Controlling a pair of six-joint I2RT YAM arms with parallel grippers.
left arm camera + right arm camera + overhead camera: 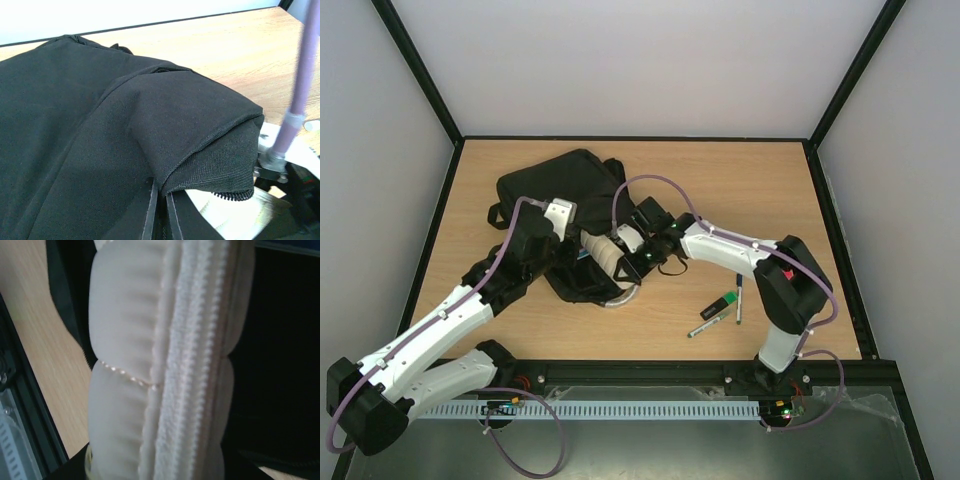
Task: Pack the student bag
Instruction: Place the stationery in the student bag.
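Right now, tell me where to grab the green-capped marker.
Take the marker mid-barrel, straight down from above, jaws across its width. It lies flat on the table, and pens close beside it likely block a sideways approach.

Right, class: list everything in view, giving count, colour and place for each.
student bag: one, black, back left of the table
pouch: one, cream, padded, at the bag's opening
pens: three, white, black and green, on the table right of the bag
table: one, light wood, under everything
left claw: one, black, shut on the bag's fabric by the opening
right claw: one, black, at the pouch's near end
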